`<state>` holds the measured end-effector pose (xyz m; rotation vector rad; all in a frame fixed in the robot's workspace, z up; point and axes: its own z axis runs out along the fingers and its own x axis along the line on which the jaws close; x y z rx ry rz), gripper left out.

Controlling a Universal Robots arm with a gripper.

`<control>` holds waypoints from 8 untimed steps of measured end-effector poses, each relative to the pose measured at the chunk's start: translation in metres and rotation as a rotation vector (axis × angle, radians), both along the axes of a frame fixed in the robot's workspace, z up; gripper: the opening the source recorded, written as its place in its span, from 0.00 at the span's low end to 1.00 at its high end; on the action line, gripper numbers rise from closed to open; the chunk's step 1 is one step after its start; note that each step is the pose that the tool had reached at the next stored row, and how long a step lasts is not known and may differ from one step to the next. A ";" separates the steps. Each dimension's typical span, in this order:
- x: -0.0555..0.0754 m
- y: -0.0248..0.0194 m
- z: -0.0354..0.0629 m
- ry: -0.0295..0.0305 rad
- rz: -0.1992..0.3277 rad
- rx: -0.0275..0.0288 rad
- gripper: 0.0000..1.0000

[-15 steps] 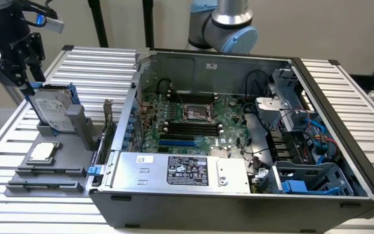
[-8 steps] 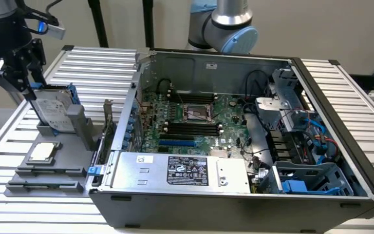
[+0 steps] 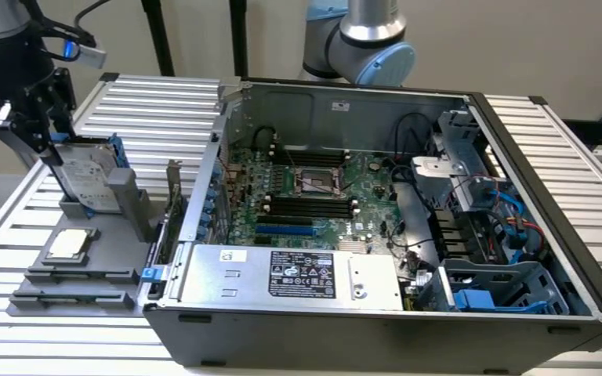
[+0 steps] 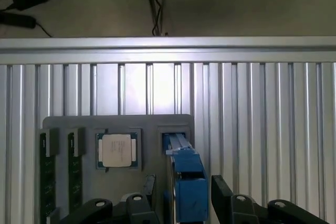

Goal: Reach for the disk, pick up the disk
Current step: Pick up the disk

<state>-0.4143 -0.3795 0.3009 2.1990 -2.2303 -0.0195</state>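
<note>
Although the open computer case [image 3: 385, 329] crowds the grey holder [image 3: 123, 207] along one side, the holder's other sides face bare slatted table [image 3: 144, 102], with free room for the arm. The disk [image 3: 84, 174] stands upright on edge in a slot of the holder, its blue carrier frame at the rim. Right over that top edge hangs the gripper [image 3: 50, 145], jaws spread wide. From the wrist, a black finger [image 4: 223, 196] sits on each side of the blue edge [image 4: 185, 182], with a narrow gap either way. A small square chip [image 3: 69, 244] lies flat on the holder beside the disk's slot, with memory sticks [image 4: 47, 171] beyond it.
</note>
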 end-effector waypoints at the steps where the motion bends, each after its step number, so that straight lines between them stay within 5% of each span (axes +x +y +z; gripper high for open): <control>1: 0.000 0.0000 -0.0008 -0.0010 0.004 0.0002 0.54; 8: -0.002 0.0000 -0.0035 -0.0010 0.018 0.0000 0.54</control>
